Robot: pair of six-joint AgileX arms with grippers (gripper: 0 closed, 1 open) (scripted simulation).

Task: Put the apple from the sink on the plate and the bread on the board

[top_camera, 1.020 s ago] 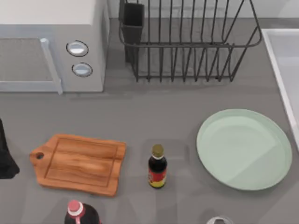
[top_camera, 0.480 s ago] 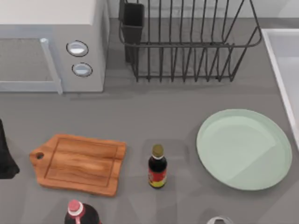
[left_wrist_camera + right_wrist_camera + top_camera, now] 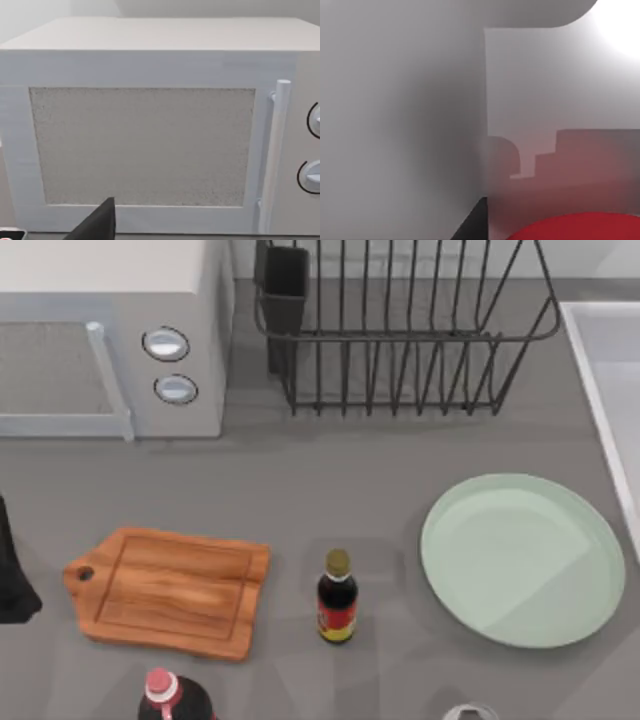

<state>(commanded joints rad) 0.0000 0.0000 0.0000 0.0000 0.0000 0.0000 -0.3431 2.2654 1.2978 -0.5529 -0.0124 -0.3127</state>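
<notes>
The red apple (image 3: 580,227) lies inside the pale sink (image 3: 535,80), very close under my right gripper (image 3: 476,221), of which a dark edge shows beside the apple. In the top view the sink (image 3: 600,350) runs along the right edge. The mint-green plate (image 3: 523,558) lies bare at the right front. The wooden board (image 3: 170,590) lies bare at the left front. The bread is out of view. My left arm (image 3: 12,580) stays at the table's left edge, and a dark tip of its gripper (image 3: 97,225) faces the microwave.
A white microwave (image 3: 110,330) stands at the back left and a black wire dish rack (image 3: 400,330) at the back middle. A dark sauce bottle (image 3: 337,598) stands between board and plate. A pink-capped bottle (image 3: 165,695) and a pale object (image 3: 467,712) sit at the front edge.
A faint shadow on the plate has shifted slightly. Nothing on the table has moved and the left arm has stayed put.
</notes>
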